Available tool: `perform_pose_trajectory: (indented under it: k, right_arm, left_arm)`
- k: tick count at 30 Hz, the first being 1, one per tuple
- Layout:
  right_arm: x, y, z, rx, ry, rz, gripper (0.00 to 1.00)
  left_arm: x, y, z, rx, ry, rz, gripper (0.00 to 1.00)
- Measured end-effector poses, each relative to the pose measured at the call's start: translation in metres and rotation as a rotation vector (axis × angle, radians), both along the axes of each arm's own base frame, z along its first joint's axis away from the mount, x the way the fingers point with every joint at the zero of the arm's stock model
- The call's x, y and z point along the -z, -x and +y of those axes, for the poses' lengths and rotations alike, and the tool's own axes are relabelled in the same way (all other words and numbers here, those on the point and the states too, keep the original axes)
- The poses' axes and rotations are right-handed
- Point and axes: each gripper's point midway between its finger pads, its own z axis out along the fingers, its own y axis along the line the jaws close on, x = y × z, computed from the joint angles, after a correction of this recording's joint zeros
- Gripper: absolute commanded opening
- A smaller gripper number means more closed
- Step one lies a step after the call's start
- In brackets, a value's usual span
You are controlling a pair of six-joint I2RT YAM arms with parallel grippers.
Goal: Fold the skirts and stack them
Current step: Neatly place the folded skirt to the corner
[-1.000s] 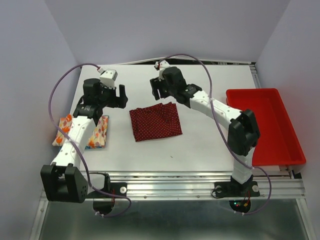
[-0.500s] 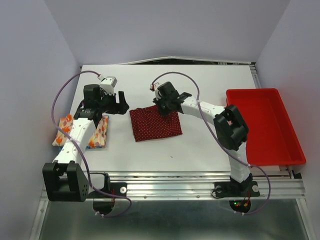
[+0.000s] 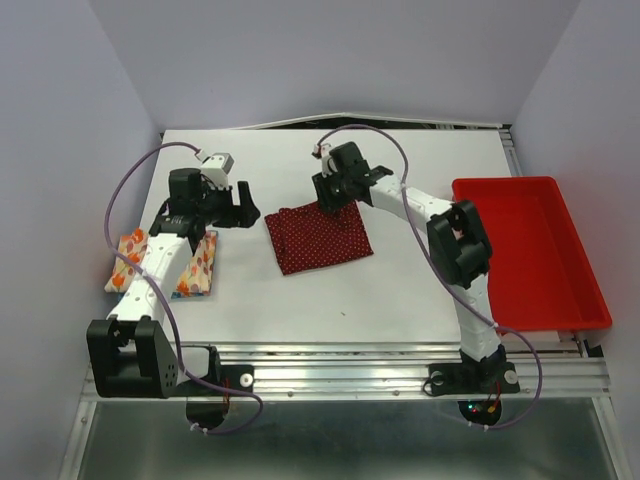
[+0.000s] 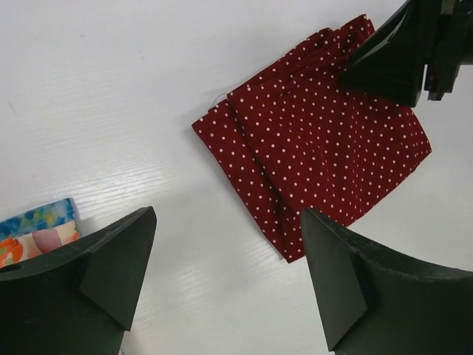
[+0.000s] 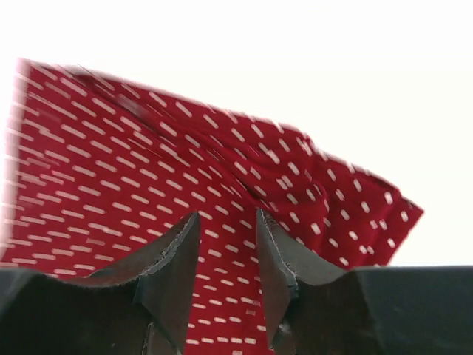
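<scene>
Touching the dark red skirt (image 3: 318, 238), right jaws stand narrowly parted; left jaws gape wide, empty

The dark red dotted skirt (image 3: 318, 238) is thin matt cloth, softly creased. The white tabletop (image 3: 400, 285) is smooth, faintly grained, with a dull sheen. The red tray (image 3: 505, 183) looks like smooth plastic. The left hand (image 4: 229, 222) has matt black plastic fingers (image 4: 96, 274).

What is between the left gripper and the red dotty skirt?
Only bare white table. The top view shows nothing lying between the left gripper and the dark red skirt, and the left wrist view agrees.
</scene>
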Motion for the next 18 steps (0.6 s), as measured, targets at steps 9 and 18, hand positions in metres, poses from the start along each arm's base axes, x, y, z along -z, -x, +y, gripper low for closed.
perform_pose_trajectory:
  k: [9,18]
  right_arm:
    - [-0.113,0.012,0.073,-0.072,-0.188,-0.109,0.26]
    - [-0.109,0.059,0.154,-0.174,-0.163,-0.102,0.40]
  left_arm:
    - [0.000,-0.003,0.022,-0.151,0.061,0.023,0.89]
    - [-0.004,-0.007,0.040,-0.226,0.094,0.047,0.92]
